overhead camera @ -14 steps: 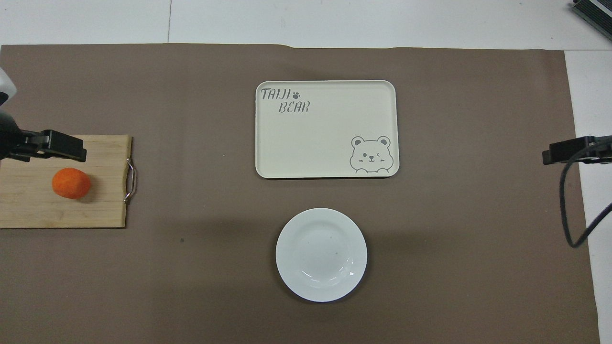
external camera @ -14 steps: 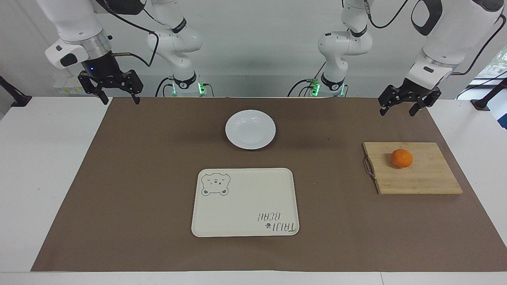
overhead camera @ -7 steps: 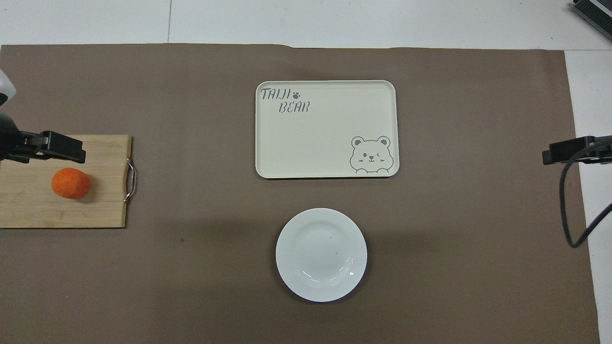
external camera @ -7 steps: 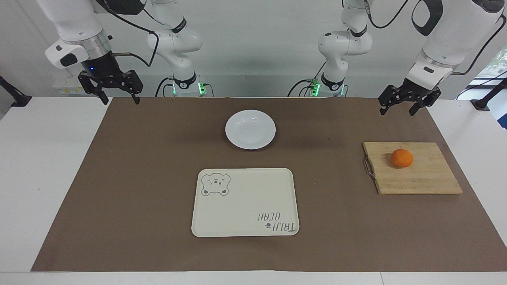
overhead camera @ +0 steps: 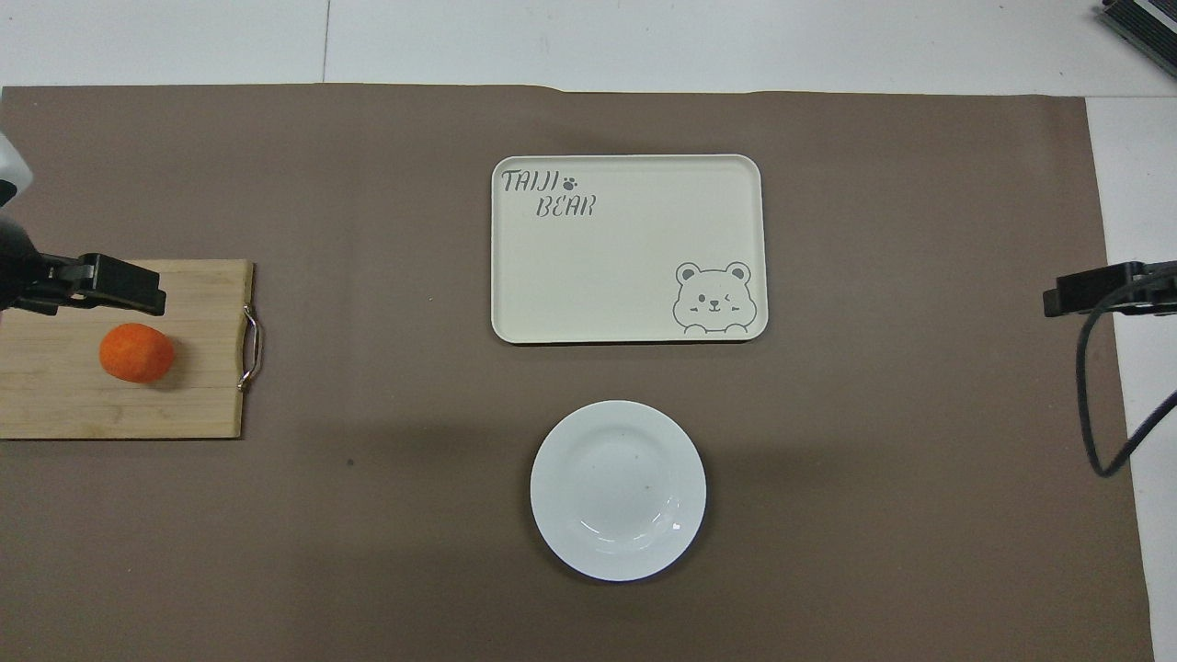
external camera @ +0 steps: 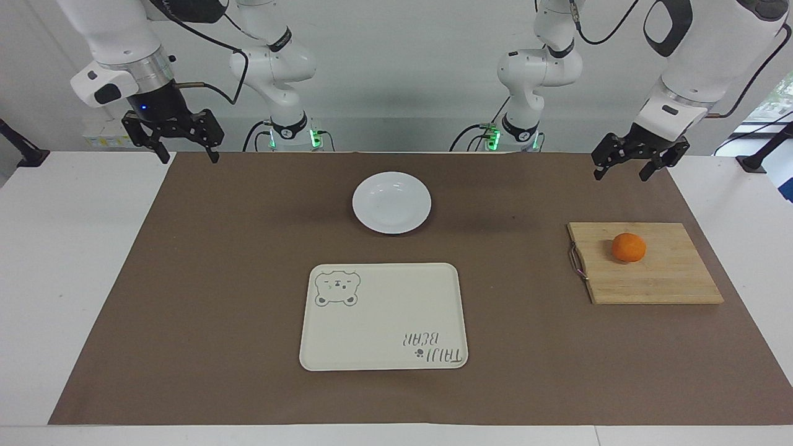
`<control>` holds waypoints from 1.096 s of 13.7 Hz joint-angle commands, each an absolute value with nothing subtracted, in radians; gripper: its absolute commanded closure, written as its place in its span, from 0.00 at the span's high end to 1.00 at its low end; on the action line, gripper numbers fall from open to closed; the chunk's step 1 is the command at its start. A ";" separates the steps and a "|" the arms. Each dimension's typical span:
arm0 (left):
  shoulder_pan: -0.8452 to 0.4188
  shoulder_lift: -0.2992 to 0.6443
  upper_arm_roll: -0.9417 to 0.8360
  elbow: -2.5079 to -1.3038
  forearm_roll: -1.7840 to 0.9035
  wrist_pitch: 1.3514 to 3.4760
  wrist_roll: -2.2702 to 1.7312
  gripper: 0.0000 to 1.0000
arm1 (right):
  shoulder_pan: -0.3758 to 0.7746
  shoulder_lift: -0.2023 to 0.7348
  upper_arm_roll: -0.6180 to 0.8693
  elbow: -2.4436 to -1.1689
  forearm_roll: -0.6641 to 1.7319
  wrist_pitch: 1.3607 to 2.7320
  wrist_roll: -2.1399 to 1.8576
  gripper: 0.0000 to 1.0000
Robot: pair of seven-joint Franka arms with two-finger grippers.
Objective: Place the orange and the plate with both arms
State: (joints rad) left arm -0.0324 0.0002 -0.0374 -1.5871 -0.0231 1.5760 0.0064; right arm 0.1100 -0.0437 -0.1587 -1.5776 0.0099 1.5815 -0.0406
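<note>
Brown mat over white table, facing view: orange [external camera: 628, 247] on board [external camera: 644, 263] at left arm's end, left gripper [external camera: 626, 170] hanging above mat's edge, fingers spread, empty; plate [external camera: 391, 202] mid-table, right gripper [external camera: 188, 153] open, empty, well apart from it. Overhead view: left gripper [overhead camera: 110, 285] over board just by orange [overhead camera: 136, 352], plate [overhead camera: 618, 489] nearer robots than tray [overhead camera: 629, 248]

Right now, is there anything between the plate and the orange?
No objects. In the facing view, only bare brown mat and some wooden cutting board separate the plate from the orange.
</note>
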 commanded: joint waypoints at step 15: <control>0.084 -0.035 -0.035 -1.779 -0.011 1.759 0.237 1.00 | 0.101 -0.066 -0.149 -1.603 -0.002 1.591 -0.032 1.00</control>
State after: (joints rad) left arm 0.0538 -0.0027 -0.0292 -1.7254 -0.0231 1.7176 0.1834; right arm 0.1100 -0.0437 -0.1587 -1.5776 0.0098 1.5815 -0.0406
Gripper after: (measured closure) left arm 0.000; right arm 0.000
